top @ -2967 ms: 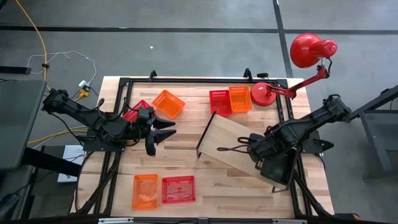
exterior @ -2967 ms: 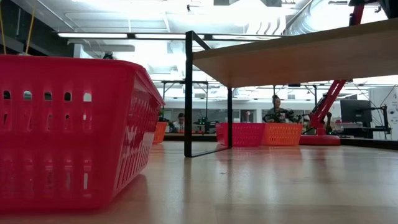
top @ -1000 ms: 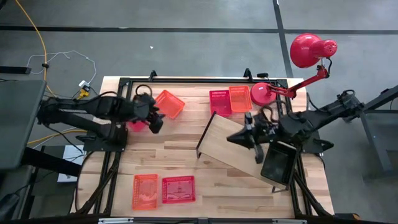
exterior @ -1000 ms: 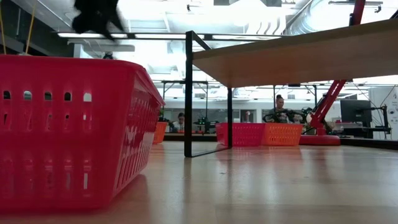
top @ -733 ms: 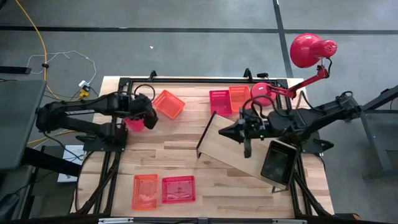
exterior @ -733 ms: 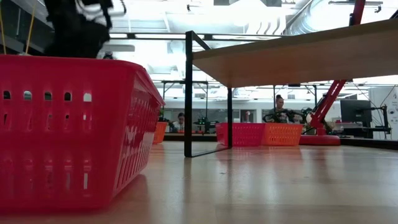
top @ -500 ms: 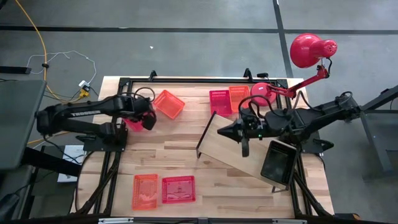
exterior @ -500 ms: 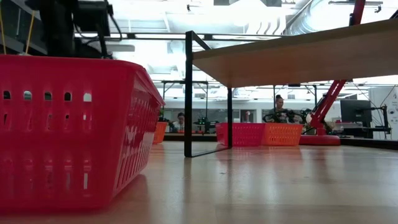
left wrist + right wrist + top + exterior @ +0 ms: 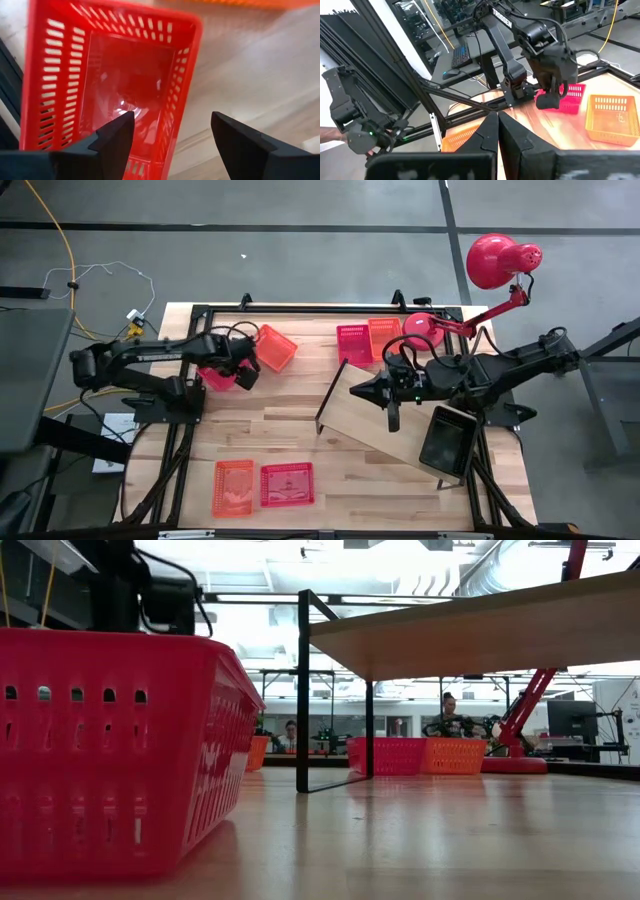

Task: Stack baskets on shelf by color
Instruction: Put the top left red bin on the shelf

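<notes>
A red basket [image 9: 115,80] stands on the table at the far left [image 9: 212,376], with an orange basket [image 9: 275,346] beside it. My left gripper [image 9: 172,137] points down over the red one, open. One finger hangs over the basket's inside and the other outside its long wall; neither touches it. The shelf [image 9: 385,420] slants across the table's right half and stands on its black bracket [image 9: 303,690]. My right gripper [image 9: 388,396] hovers above the shelf, shut and holding nothing [image 9: 497,131]. A red and an orange basket [image 9: 370,341] sit at the far edge. Another pair [image 9: 262,485] sits at the near edge.
A red desk lamp [image 9: 495,265] stands with its round base [image 9: 425,330] at the far right corner. A black frame runs along the table's far and side edges. Bare tabletop [image 9: 285,425] lies between the shelf and the left baskets. People sit in the room behind [image 9: 447,720].
My left gripper has come down over the red basket at the far left and tipped from slanting to pointing nearly straight down. My right gripper has risen above the shelf, moved toward the table's left and far side, and swung from pointing down to nearly level. No basket has moved, nor has the shelf.
</notes>
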